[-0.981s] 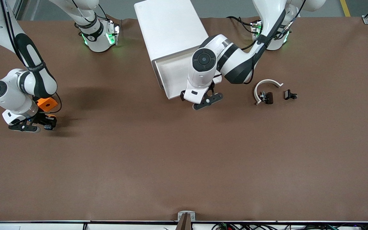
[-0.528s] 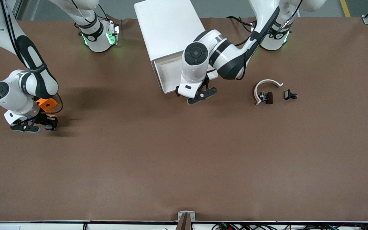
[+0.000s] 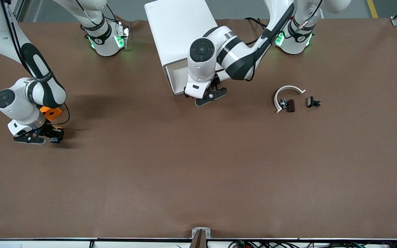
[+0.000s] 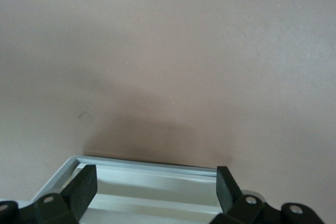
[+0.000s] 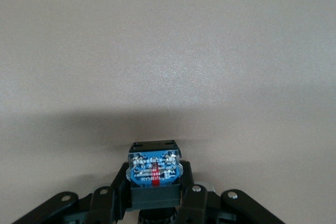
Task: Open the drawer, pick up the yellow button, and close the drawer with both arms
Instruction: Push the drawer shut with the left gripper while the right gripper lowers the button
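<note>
Sitting partly pulled out of the white cabinet [image 3: 181,31] at the bench edge where the arms are mounted: the drawer [image 3: 175,80], its cream front toward the front camera. Hovering over that front rim with fingers [image 4: 83,182] spread wide and holding nothing: the left gripper [image 3: 209,96]. Showing between those fingers in the left wrist view: the pale rim of the drawer. Being gripped by the closed fingers of the right gripper [image 3: 43,135], low over the bench near the right arm's end: the button [image 5: 154,170], its blue body facing the right wrist camera. Lying on the bench just beside that gripper, farther from the front camera: an orange block [image 3: 51,112]. Resting toward the left arm's end of the bench: a white curved strip [image 3: 285,93] with a black clip [image 3: 289,105], and beside it a second black clip [image 3: 313,102].
</note>
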### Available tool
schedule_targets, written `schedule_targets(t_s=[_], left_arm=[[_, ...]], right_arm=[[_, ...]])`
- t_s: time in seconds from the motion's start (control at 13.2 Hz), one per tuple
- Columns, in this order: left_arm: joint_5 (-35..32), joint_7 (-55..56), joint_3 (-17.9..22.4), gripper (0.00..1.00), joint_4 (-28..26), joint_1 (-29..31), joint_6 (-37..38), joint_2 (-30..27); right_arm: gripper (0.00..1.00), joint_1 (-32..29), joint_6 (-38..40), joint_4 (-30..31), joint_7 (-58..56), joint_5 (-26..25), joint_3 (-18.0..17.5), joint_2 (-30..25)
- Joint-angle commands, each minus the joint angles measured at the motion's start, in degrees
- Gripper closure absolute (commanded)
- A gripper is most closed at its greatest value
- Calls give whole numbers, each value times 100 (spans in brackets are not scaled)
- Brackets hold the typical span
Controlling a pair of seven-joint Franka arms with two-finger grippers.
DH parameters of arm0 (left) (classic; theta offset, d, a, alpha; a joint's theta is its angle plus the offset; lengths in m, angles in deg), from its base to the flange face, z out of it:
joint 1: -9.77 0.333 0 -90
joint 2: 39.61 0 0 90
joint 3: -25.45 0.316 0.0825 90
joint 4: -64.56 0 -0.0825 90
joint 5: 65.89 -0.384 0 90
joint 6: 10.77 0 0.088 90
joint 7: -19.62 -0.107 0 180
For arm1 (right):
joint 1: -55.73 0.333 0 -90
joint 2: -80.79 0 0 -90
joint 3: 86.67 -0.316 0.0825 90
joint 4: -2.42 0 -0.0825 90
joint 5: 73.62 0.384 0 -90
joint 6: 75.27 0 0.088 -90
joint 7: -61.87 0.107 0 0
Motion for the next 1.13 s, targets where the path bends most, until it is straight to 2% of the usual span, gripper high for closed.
schedule_targets(t_s=[0.0,0.15,0.3,0.45,0.68,0.83,1.06], left_arm=[[-70,223,-18,0,-4,-196,30,-26],[-70,232,-27,0,5,-327,214,-26],[-70,398,-36,0,5,-407,267,-26],[-70,425,-36,0,13,-530,276,-26],[-70,592,-36,0,22,-688,276,0],[-61,610,-44,0,22,-846,276,18],[-61,724,-44,0,48,-934,276,18]], right_arm=[[39,-103,-124,-220,-29,-37,-111,249],[0,-77,-80,-229,-47,-37,-111,231],[0,-77,77,-272,-47,-37,-120,205],[0,-129,559,-482,-47,-37,-216,170],[0,-112,1709,-1044,-47,76,-243,29],[0,-68,2482,-1413,-55,689,-243,-103],[0,-33,4063,-2369,-73,745,-234,-217]])
